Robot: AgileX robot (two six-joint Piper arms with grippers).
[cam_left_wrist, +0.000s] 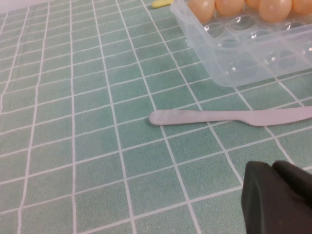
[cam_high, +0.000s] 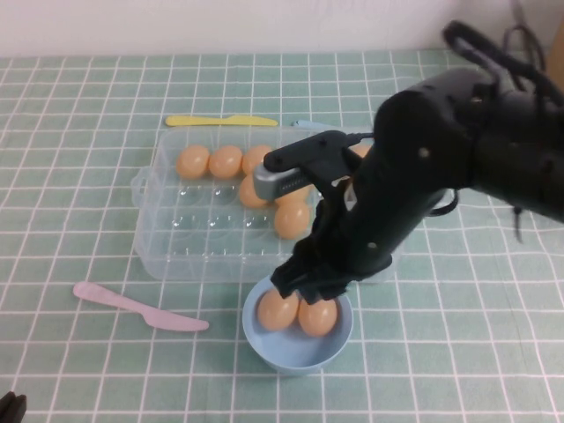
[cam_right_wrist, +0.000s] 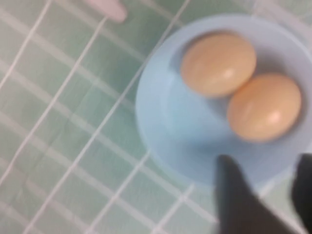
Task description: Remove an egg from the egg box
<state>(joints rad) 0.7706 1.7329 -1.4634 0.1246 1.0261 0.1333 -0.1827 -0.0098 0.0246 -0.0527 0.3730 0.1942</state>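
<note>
Two smooth tan eggs [cam_high: 298, 313] lay in the round light-blue bowl [cam_high: 300, 351] beneath the right tool [cam_high: 308, 286], jaws parted and empty, beside the clear plastic egg box [cam_high: 176, 238]; fragile, slippery, best pinched gently across the middle; left tool [cam_left_wrist: 278, 200] parked, fingers unclear.

Bulky matte black right arm [cam_high: 423, 176], silver-grey wrist block, looping black cables

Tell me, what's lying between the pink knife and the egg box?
Nothing: only bare checked cloth separates the pink knife from the egg box, clearest in the left wrist view.
</note>
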